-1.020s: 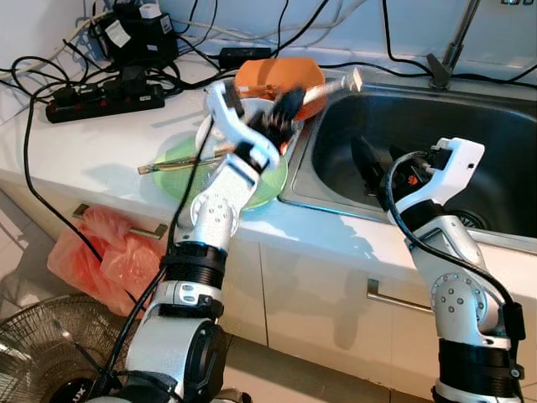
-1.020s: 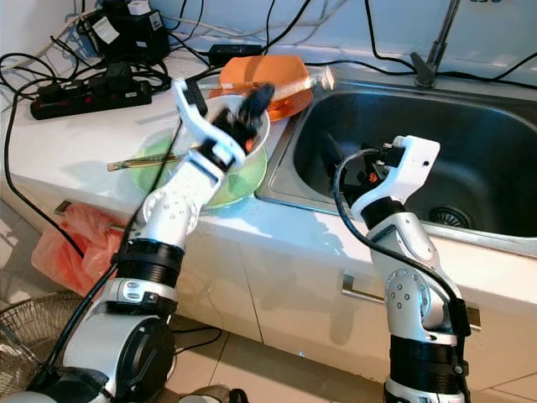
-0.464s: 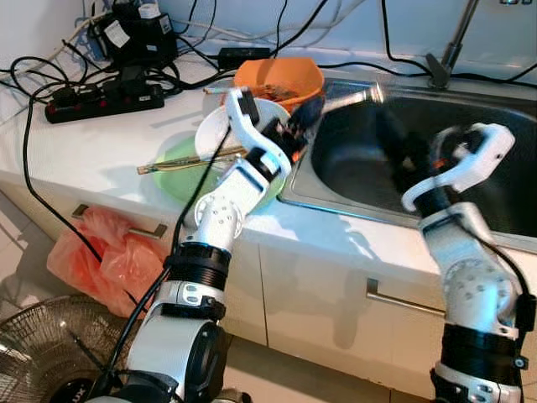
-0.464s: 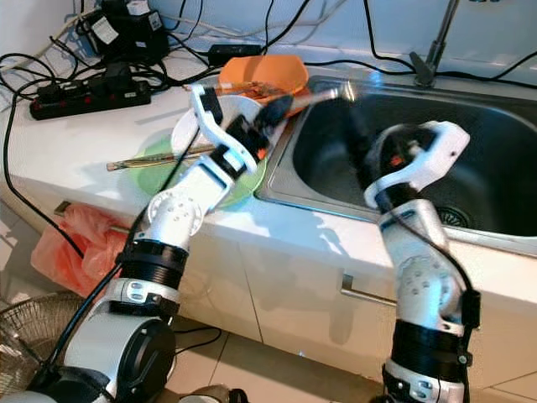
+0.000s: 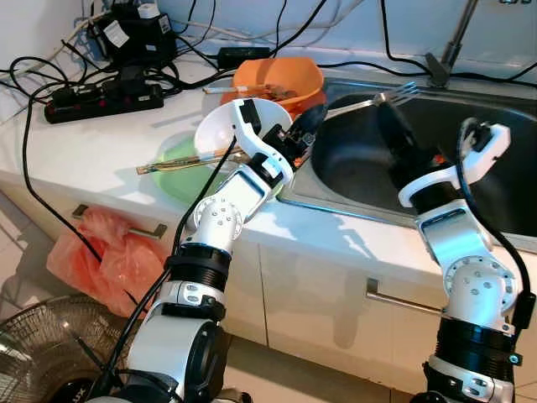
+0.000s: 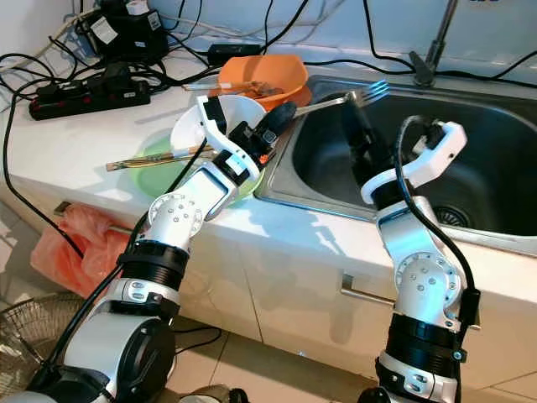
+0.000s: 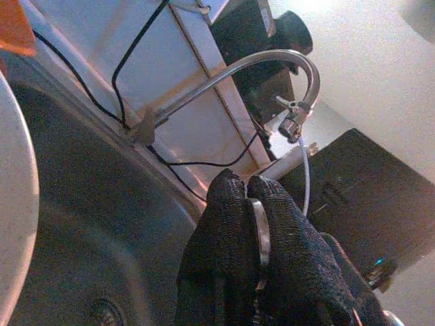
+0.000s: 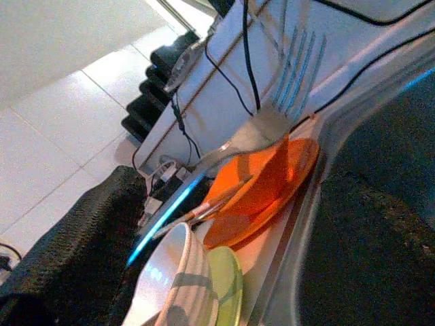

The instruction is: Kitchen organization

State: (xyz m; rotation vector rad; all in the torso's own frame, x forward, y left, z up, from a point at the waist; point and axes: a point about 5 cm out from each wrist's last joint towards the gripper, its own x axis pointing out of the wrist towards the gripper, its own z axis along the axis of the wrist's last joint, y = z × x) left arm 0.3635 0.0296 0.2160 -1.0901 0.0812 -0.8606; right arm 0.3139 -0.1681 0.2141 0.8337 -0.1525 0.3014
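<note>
1. The fork (image 5: pixel 369 101) is lying in the upper middle of the left eye view, sticking out over the sink (image 5: pixel 503 151), with its prongs toward the tap.
2. The left gripper (image 5: pixel 304 126) is pinching the handle end of the fork; its fingers (image 7: pixel 231 224) are closing tightly on the thin metal.
3. The fork is looking light, stiff and smooth, so I am judging it may slip or turn; holding near the middle of the handle would be steadier.
4. The right gripper (image 5: pixel 394 134) is reaching over the sink just below the prongs; I cannot tell how far it is open.
5. The white bowl (image 5: pixel 222 126), green plate (image 5: pixel 180 168), chopsticks (image 5: pixel 168 164) and orange bowl (image 5: pixel 281 80) are sitting on the tabletop (image 5: pixel 101 151), left of the sink.
</note>
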